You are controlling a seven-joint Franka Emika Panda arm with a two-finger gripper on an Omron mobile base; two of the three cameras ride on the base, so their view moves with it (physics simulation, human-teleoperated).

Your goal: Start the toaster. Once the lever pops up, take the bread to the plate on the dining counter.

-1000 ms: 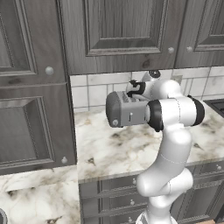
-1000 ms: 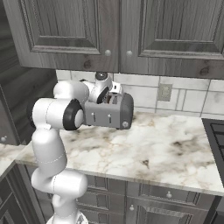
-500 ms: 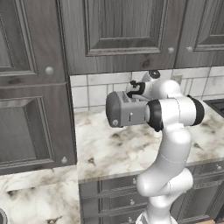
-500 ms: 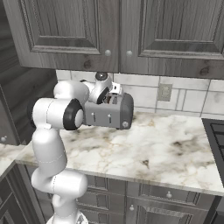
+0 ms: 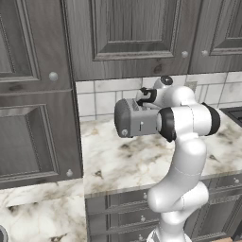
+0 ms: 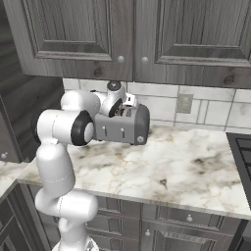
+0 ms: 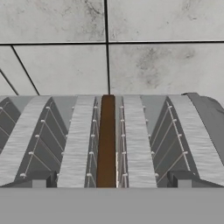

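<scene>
The gray toaster (image 5: 136, 122) stands on the marble worktop against the tiled wall, also seen as toaster (image 6: 121, 126). My gripper (image 5: 147, 96) hangs just above its top, pointing down at the slots, gripper (image 6: 125, 104). In the hand view the bread (image 7: 107, 140) shows as a thin brown edge standing in the middle slot of the toaster (image 7: 81, 140). My gripper (image 7: 109, 180) is open, one dark fingertip (image 7: 40, 178) on each side of that slot, apart from the bread. The plate and the dining counter are out of view.
The marble worktop (image 6: 186, 166) over gray drawers (image 6: 162, 230) reaches right to a dark stove (image 6: 242, 147). Dark wall cabinets (image 6: 147, 34) hang low above the toaster. A tall cabinet (image 5: 33, 118) stands at left. A wall outlet (image 6: 184, 103) sits on the tiles.
</scene>
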